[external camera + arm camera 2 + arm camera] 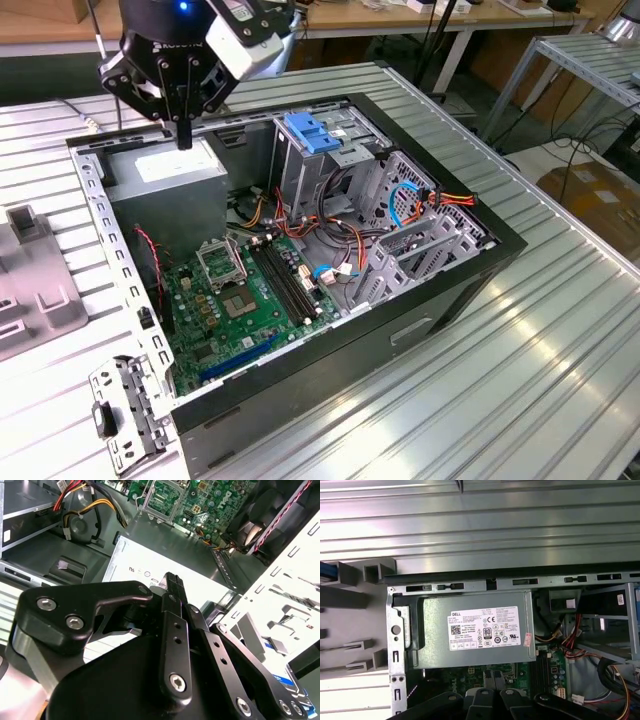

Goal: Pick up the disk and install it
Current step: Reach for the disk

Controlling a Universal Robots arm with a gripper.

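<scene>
My black gripper (184,135) hangs shut over the back left corner of the open computer case (440,290), holding nothing. Its tip is just above the grey power-supply box with the white sticker (165,165). In the second wrist view the closed fingers (172,587) point at that same box (150,567). A blue-edged silver corner that looks like the disk (292,680) peeks out past the gripper's linkage. In the first wrist view a blue strip (325,572) lies at the picture's edge on a grey holder (350,575), outside the case.
A blue latch handle (305,133) tops the drive cage. The green motherboard (240,300) and loose cables (320,230) fill the case floor. A grey fixture (25,270) and a loose metal bracket (125,415) lie on the ribbed metal table (480,400) at the exterior view's left.
</scene>
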